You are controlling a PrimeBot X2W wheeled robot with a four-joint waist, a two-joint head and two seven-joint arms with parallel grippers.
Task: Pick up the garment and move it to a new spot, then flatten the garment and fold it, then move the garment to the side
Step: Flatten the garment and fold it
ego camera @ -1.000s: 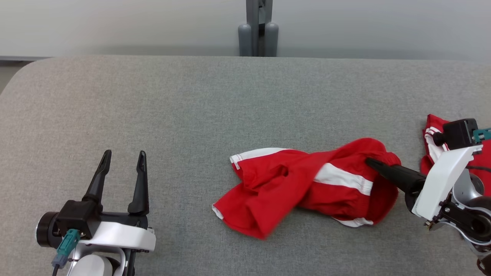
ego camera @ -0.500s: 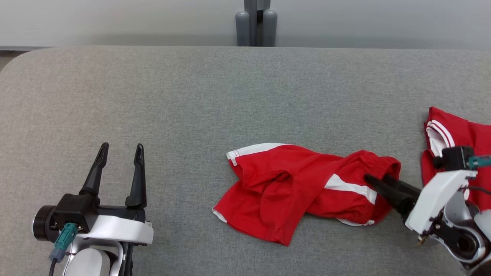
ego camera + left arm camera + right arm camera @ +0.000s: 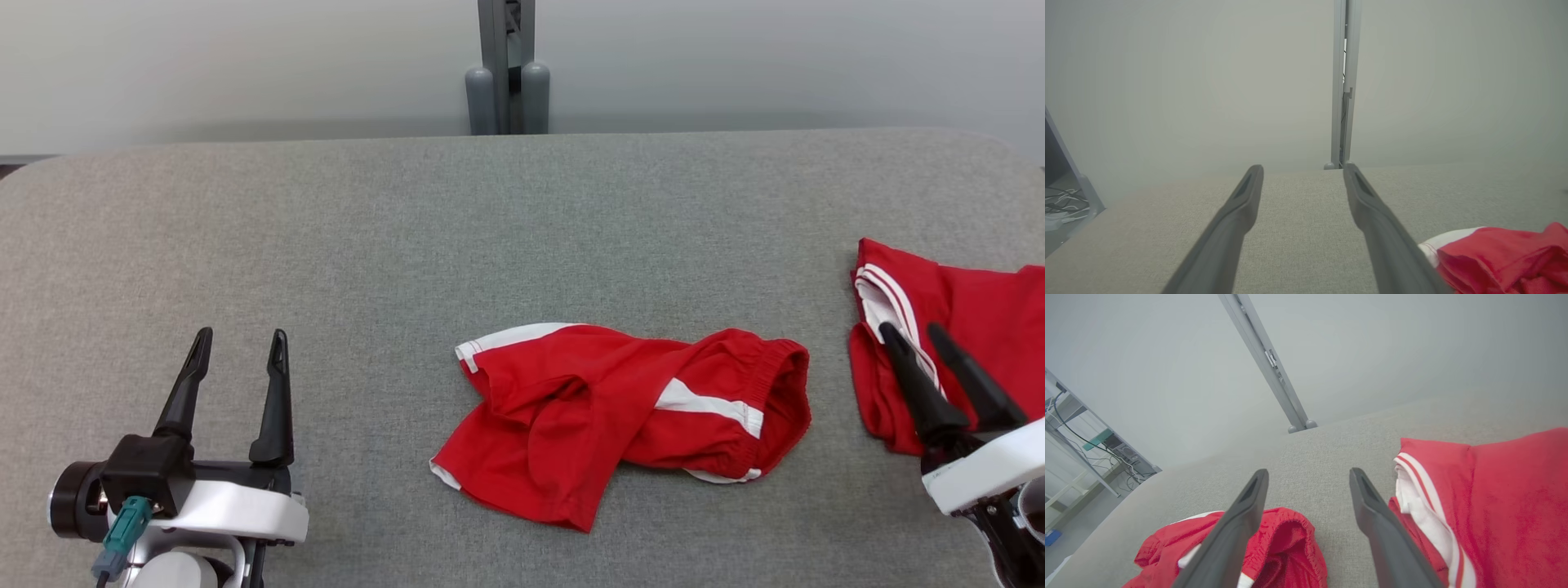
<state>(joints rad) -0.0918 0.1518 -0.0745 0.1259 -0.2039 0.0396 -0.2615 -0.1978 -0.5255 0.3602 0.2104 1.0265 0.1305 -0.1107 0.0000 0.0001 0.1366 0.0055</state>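
Note:
A crumpled red garment (image 3: pixel 620 416) with white stripes lies in a heap on the grey table (image 3: pixel 490 229), near its middle. Its edge shows at the lower right of the left wrist view as the garment (image 3: pixel 1498 257), and low in the right wrist view as the garment (image 3: pixel 1274 547). My right gripper (image 3: pixel 913 333) stands open at the lower right, clear of the heap and in front of another red cloth. My left gripper (image 3: pixel 238 338) stands open at the lower left, far from the garment, with nothing between its fingers.
A second red garment (image 3: pixel 955 327) with white trim lies at the table's right edge, seen large in the right wrist view as the second garment (image 3: pixel 1494 506). A grey post (image 3: pixel 506 73) stands behind the table's far edge. Shelving and cables (image 3: pixel 1081 449) stand off to the left.
My right gripper has opened, let go of the red garment and drawn back to the right. The garment has dropped into a heap. The head camera has shifted.

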